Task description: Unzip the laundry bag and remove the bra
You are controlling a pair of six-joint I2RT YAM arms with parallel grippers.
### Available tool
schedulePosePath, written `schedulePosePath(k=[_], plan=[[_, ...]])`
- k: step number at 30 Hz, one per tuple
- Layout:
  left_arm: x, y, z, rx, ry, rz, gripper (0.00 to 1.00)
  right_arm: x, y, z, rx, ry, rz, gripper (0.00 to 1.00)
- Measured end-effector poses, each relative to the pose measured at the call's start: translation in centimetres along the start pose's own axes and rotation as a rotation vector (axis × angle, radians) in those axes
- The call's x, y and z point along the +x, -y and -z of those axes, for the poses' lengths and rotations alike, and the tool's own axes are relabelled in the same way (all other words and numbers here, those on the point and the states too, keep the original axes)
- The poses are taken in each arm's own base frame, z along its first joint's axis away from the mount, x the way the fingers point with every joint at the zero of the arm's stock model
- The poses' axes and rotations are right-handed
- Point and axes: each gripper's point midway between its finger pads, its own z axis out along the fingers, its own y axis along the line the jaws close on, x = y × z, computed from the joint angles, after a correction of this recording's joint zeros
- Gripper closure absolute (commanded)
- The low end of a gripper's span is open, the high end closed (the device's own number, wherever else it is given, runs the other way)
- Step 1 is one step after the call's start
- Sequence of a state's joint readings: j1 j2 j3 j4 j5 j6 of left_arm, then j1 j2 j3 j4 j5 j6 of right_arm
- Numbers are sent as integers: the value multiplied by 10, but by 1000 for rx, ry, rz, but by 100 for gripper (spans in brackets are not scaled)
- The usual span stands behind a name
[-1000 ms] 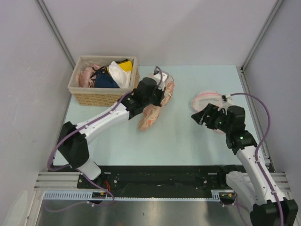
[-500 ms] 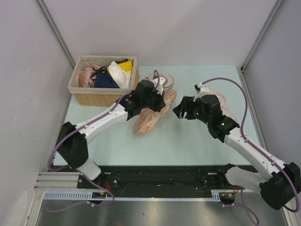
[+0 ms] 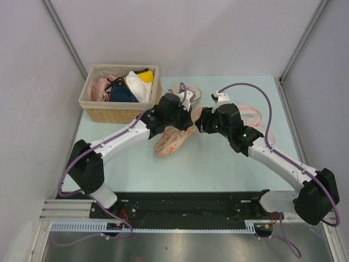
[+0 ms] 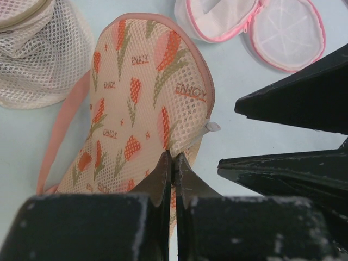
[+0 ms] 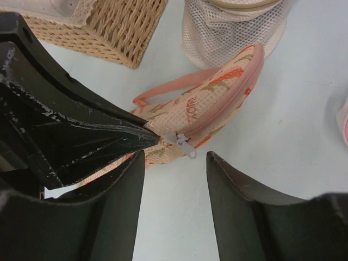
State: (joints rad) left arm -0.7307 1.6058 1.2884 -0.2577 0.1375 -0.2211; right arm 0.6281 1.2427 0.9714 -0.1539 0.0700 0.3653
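On the table (image 3: 229, 164) the laundry bag (image 4: 136, 103) lies mid-table, nearer the far edge. The left end effector (image 4: 174, 163) pinches its zipper-side rim. The right end effector (image 5: 174, 156) is moderately wide, straddling the zipper pull (image 5: 183, 143), seemingly without touching it.

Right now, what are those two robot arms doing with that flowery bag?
The left gripper is shut, pinching the edge of the cream-peach mesh laundry bag with red flower prints. The right gripper hangs open right at the bag's small pale zipper pull, not gripping it yet. The bag looks zipped shut.
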Motion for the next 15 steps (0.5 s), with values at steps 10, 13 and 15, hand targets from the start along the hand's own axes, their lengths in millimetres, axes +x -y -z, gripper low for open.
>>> schedulePosePath(k=[10, 13, 15], plan=[[5, 0, -3, 2, -17, 2, 99, 16, 8, -12, 37, -48, 34, 58], [4, 0, -2, 3, -18, 2, 100, 18, 9, -13, 40, -55, 37, 59], [4, 0, -2, 2, -19, 2, 100, 19, 9, -14, 40, -57, 38, 59]])
